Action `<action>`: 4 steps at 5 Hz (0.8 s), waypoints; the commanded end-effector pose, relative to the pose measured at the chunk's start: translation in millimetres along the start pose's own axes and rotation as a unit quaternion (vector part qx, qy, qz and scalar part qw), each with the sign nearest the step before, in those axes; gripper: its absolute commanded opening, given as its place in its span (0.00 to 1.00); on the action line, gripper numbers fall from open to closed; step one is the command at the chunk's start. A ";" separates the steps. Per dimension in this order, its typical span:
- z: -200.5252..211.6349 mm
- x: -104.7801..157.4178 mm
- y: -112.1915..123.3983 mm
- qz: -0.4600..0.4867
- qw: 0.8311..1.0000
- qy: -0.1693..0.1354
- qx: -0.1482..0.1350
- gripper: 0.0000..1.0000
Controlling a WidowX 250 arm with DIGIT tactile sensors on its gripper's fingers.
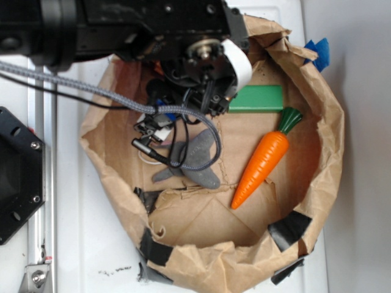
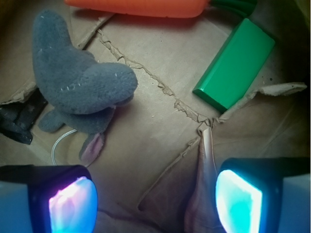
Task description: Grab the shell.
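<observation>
The shell shows in neither view; it is hidden or out of frame. My gripper (image 1: 198,91) hangs over the upper left part of the brown paper bag (image 1: 330,140), and the arm and its cables cover the floor there. In the wrist view the gripper (image 2: 155,199) is open. Its two glowing pads (image 2: 73,206) stand wide apart with only creased paper (image 2: 160,131) between them.
A grey plush mouse (image 1: 198,160) lies just below the gripper, at the upper left of the wrist view (image 2: 80,82). An orange toy carrot (image 1: 263,165) (image 2: 141,7) and a green block (image 1: 256,99) (image 2: 235,63) lie to the right. Black tape (image 1: 287,229) patches the bag's rim.
</observation>
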State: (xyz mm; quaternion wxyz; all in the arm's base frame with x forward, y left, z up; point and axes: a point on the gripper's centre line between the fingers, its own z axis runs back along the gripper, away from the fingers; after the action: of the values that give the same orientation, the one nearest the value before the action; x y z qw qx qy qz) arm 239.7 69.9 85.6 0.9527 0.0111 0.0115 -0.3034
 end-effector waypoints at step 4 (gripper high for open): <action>-25.1 -17.6 29.9 -0.013 1.000 0.017 0.023 1.00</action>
State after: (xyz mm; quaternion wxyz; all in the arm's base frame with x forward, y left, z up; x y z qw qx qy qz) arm 240.4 99.0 55.5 0.9461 0.0279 0.0330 -0.3209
